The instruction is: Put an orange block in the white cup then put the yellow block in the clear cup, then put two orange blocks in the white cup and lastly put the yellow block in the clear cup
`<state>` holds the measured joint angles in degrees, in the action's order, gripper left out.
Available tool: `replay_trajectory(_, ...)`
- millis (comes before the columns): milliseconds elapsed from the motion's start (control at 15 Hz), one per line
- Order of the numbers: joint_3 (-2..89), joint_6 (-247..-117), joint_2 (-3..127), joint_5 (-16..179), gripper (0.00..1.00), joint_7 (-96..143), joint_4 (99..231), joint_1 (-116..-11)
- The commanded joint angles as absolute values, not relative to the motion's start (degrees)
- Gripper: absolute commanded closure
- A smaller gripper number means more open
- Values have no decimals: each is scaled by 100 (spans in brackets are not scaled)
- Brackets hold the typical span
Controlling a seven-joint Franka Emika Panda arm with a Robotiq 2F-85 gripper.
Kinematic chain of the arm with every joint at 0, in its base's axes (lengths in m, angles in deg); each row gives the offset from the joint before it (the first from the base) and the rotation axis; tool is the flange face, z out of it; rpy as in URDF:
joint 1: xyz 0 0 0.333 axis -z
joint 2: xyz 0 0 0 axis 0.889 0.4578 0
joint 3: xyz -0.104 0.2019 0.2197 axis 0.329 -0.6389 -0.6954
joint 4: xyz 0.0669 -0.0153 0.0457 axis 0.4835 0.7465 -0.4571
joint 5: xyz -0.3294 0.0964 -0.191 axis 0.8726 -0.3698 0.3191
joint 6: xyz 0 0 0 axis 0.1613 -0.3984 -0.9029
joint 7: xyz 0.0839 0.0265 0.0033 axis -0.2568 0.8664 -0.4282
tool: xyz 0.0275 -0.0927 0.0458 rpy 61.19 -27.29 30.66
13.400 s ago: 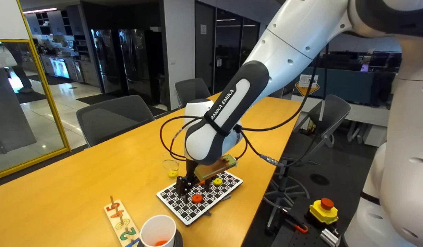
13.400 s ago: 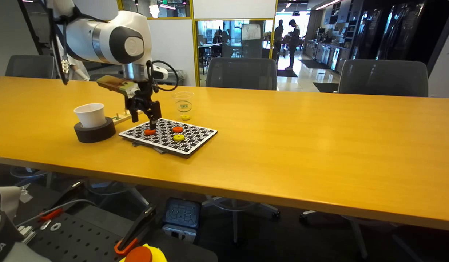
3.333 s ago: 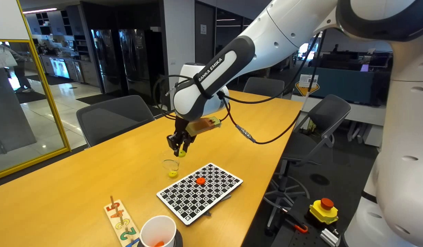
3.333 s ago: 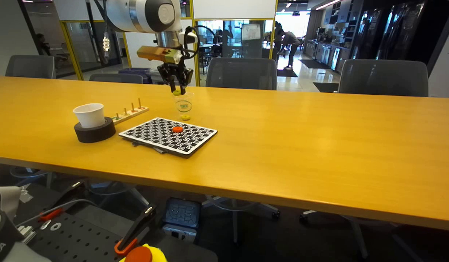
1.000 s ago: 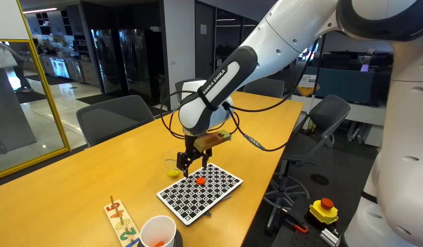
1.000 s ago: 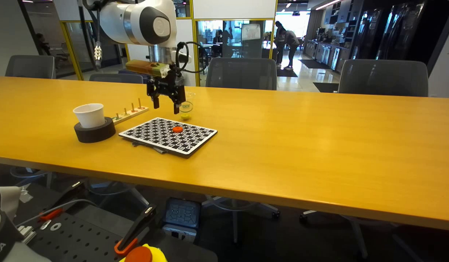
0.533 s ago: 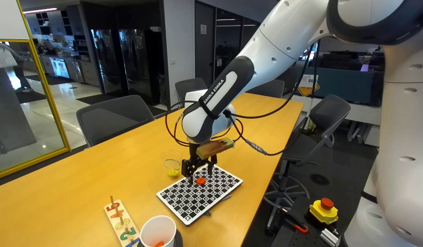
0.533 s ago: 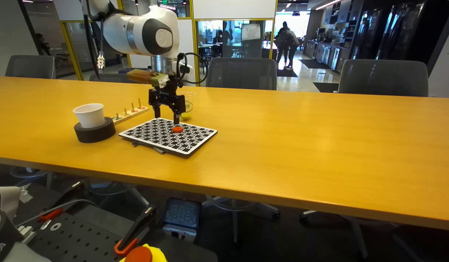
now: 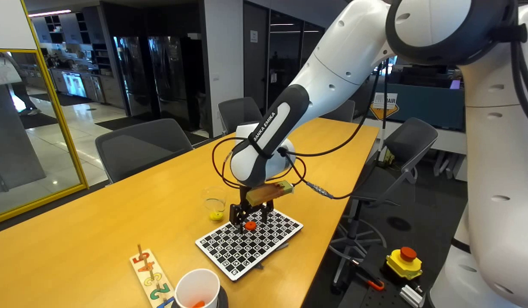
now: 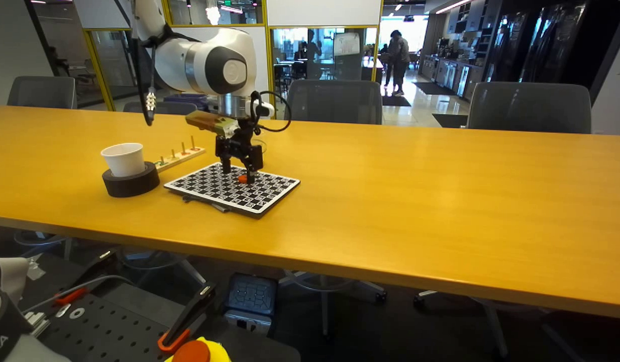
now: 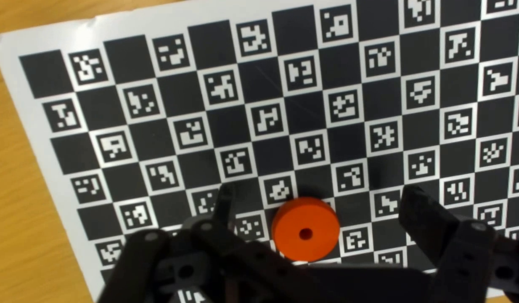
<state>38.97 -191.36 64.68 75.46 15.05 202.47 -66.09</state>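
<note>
Fingers (image 11: 430, 229), spread wide and pinching nothing, straddle an orange block (image 11: 305, 216) that lies flat on the checkered board (image 11: 272, 153). To my eye everything turns on how it sits in that gap: between the two, yet off-centre, a little closer to the finger on the side of the board's corner that the wrist view shows. Round as it is, it has no long axis to match. Whether either tip touches the board, I can't tell. I'd guess the move calls for centring, then a squeeze. Just off the board's long side stands the clear cup (image 9: 215, 204), a yellow block (image 9: 216, 217) at its base; near one end of the board, the white cup (image 10: 124, 162) sits in or on a black ring (image 10: 131, 186), an orange piece (image 9: 199, 304) inside.
</note>
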Motion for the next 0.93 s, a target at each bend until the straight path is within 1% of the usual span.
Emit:
replay_trajectory(0,3909,-19345,6606,7392,0,1492,20119,-6567)
replay_trajectory(667,3958,-19398,6712,7435,0,1463,19900,-6556)
replay_trajectory(733,3970,-19400,6725,7463,25,1473,19885,-6560)
replay_trajectory(800,3975,-19373,6736,7467,26,1472,19868,-6559)
replay_trajectory(867,3974,-19327,6752,7459,34,1481,19846,-6553)
